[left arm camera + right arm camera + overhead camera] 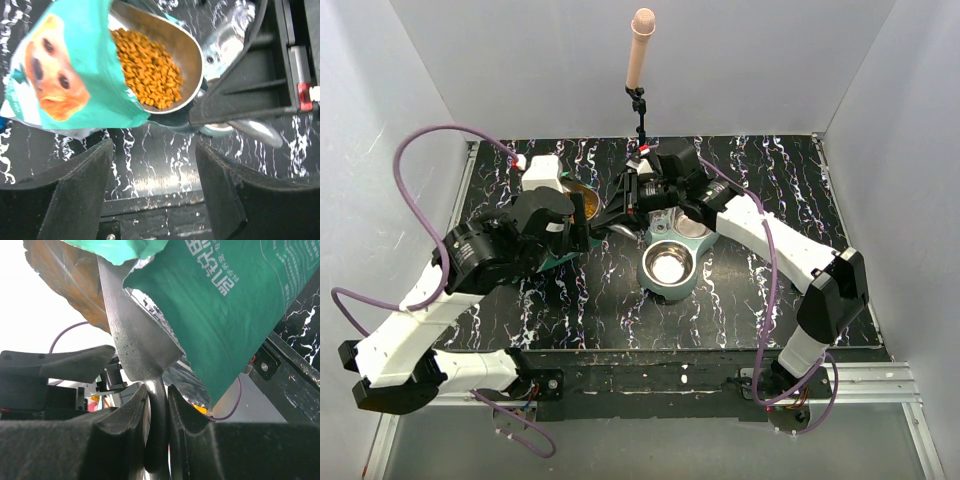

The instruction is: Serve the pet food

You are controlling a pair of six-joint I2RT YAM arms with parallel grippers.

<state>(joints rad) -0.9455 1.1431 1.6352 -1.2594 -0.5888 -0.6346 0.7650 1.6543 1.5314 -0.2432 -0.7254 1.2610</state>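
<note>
A rounded steel scoop [176,36], heaped with orange-brown kibble pellets [150,67], sits partly inside the mouth of a teal-green stand-up bag [75,65] printed with a dog's face. This fills the upper left of the left wrist view, where the bag's torn edge covers the scoop's far end.

The right gripper [157,396] is clamped tight on the scoop's slim metal handle. In its own camera both dark fingers [122,417] press against the handle at bottom centre, and the scoop's scuffed underside rises above them. The bag's green side with white lettering fills the upper right.

The left gripper [154,150] is spread wide with nothing between its black fingers [82,190]. They lie along the bottom of its view, and the bag and scoop sit beyond the fingertips.

From overhead, both arms meet over the left-centre of the black, white-veined marbled table [570,310]. A teal pet feeder [670,293] with two shiny steel bowls stands just right of centre. The nearer bowl [667,265] holds no kibble, and the farther one is partly hidden by the right arm. A pale pink rod [643,45] on a thin black stand rises at the table's far edge.
</note>
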